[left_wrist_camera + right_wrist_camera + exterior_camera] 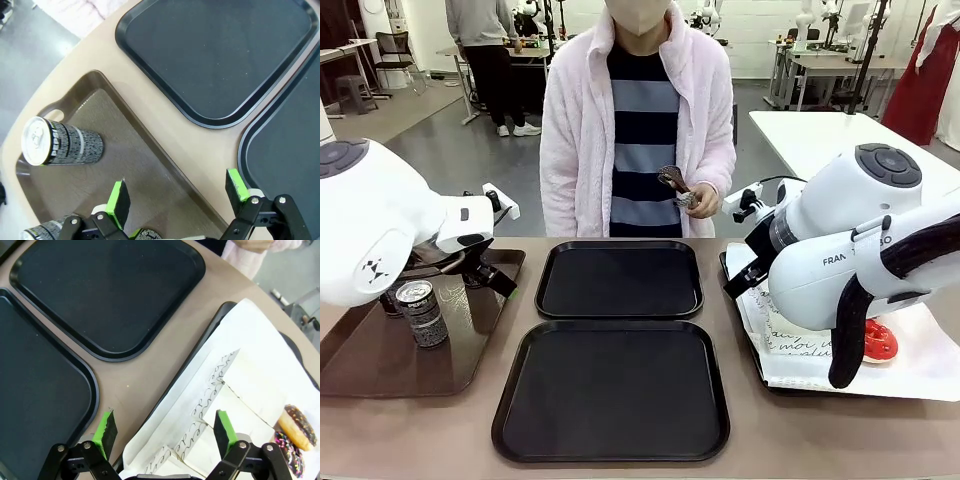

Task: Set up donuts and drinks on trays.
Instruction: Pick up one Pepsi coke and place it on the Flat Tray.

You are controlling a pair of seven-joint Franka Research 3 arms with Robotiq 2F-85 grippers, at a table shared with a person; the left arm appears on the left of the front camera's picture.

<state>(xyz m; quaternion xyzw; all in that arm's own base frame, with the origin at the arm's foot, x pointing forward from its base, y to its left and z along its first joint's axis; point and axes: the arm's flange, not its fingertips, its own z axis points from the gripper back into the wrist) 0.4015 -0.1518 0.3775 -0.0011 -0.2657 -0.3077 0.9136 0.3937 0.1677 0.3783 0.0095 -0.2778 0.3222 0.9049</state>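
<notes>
Two black trays lie bare in the table's middle, the far tray [620, 280] and the near tray [610, 390]. Dark drink cans [420, 312] stand on a brown tray at the left. My left gripper [498, 280] hovers over that brown tray; in the left wrist view it [178, 192] is open and holds nothing, with one can [60, 147] ahead and another [42, 232] beside its finger. My right gripper [165, 430] is open above the paper-lined tray's edge. White sleeves [235, 390] lie there, with chocolate sprinkled donuts [297, 427] and a red-iced donut [878, 342].
The brown tray [380, 350] fills the left side and the white-paper-lined tray [920, 370] the right. A person in a pink robe stands at the far edge, holding a small dark thing in one hand [678, 188]. Bare table runs between the trays.
</notes>
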